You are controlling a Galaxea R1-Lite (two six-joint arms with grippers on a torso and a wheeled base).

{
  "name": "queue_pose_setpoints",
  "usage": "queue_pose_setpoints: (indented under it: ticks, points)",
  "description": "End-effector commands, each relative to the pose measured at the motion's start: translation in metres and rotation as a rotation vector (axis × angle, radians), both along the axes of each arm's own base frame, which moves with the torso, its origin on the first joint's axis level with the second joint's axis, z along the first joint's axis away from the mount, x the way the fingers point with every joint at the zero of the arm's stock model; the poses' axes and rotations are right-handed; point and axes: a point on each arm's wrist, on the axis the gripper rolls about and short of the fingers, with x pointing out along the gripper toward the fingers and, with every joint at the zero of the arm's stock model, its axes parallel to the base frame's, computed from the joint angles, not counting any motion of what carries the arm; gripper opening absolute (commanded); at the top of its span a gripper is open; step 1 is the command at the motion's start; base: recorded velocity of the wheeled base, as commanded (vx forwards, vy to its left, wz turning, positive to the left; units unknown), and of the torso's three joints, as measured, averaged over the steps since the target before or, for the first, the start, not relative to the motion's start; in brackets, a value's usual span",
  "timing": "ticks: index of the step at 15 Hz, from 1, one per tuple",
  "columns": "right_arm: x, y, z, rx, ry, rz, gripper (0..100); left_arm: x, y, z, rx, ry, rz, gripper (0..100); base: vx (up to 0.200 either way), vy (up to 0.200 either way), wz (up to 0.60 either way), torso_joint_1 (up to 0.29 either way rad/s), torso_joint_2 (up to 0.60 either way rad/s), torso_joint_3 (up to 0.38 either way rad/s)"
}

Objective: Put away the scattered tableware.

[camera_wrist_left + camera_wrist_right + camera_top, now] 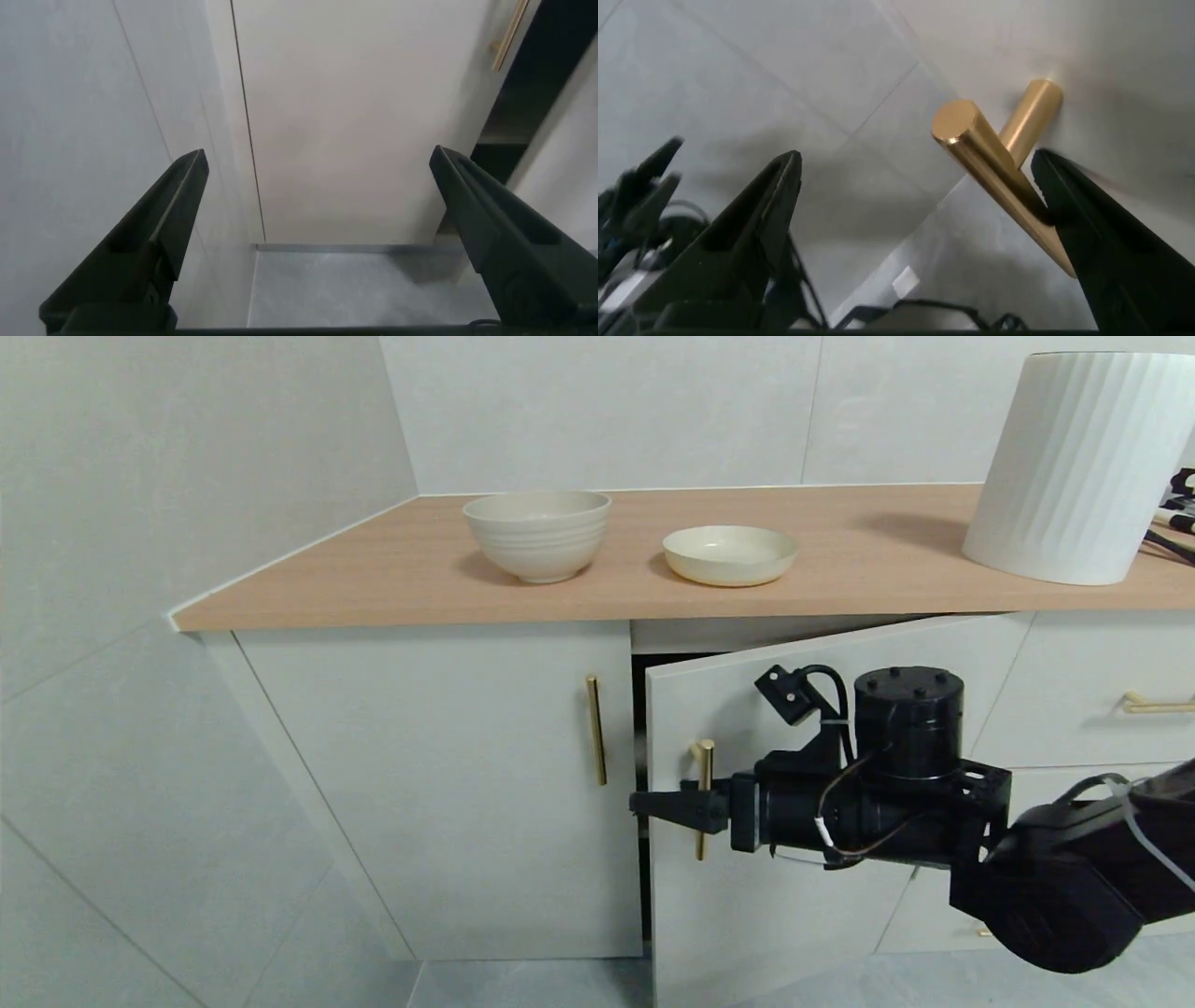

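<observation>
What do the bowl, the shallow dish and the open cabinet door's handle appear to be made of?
Bowl: probably glazed ceramic, possibly melamine; smooth cream surface with a soft sheen and moulded ridges.
Shallow dish: likely the same; pale cream, slightly glossy.
Handle: metal with a brass-coloured satin finish; round bar with bright highlights.

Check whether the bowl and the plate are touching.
Apart. The head view shows bare countertop between the bowl and the plate.
</observation>
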Motion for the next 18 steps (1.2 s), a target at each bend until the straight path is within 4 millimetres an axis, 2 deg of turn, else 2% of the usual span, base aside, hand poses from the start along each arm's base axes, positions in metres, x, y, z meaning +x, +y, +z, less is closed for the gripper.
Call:
queue_pose_setpoints:
  ticks: [1,4,6,7,8,9,10,12,13,14,15,18]
  points:
    - [-0.021,-0.012,0.011,0.022,-0.025,0.019,100,0.000,0.000,0.000,0.006,0.002,-0.004,100,0.000,0.000,0.00,0.000,0.00,0.000]
    - [-0.034,-0.022,0.016,0.029,-0.025,0.045,100,0.000,0.000,0.000,0.006,0.000,-0.005,100,0.000,0.000,0.00,0.000,0.00,0.000]
    - [-0.040,-0.026,0.017,0.033,-0.024,0.064,100,0.000,-0.001,0.002,0.083,-0.006,-0.021,100,0.000,0.000,0.00,0.000,0.00,0.000]
    - [-0.041,-0.028,0.014,0.025,-0.014,0.064,100,-0.004,-0.001,0.018,0.098,-0.049,-0.037,100,0.000,0.000,0.00,0.000,0.00,0.000]
    - [-0.042,-0.028,0.013,0.021,-0.011,0.064,100,-0.006,-0.002,0.048,0.101,-0.054,-0.115,100,0.000,0.000,0.00,0.000,0.00,0.000]
    - [-0.044,-0.030,0.008,0.009,0.002,0.064,100,0.001,-0.004,0.075,0.097,-0.013,-0.187,100,0.000,0.000,0.00,0.000,0.00,0.000]
    - [-0.047,-0.032,0.004,-0.006,0.008,0.068,100,0.013,-0.005,0.097,0.092,0.030,-0.234,100,0.000,0.000,0.00,0.000,0.00,0.000]
    - [-0.049,-0.034,0.000,-0.028,-0.013,0.084,100,0.049,-0.006,0.128,0.081,0.132,-0.291,100,0.000,0.000,0.00,0.000,0.00,0.000]
    - [-0.052,-0.036,0.001,-0.024,-0.019,0.098,100,0.095,-0.008,0.152,0.063,0.226,-0.336,100,0.000,0.000,0.00,0.000,0.00,0.000]
    - [-0.054,-0.037,0.001,-0.024,-0.013,0.112,100,0.120,-0.013,0.160,0.062,0.250,-0.379,100,0.000,0.000,0.00,0.000,0.00,0.000]
    - [-0.055,-0.038,0.000,-0.026,-0.012,0.115,100,0.147,-0.022,0.164,0.049,0.264,-0.438,0,0.000,0.000,0.00,0.000,0.00,0.000]
    - [-0.057,-0.040,-0.001,-0.030,-0.007,0.114,100,0.197,-0.059,0.159,-0.029,0.335,-0.583,0,0.000,0.000,0.00,0.000,0.00,0.000]
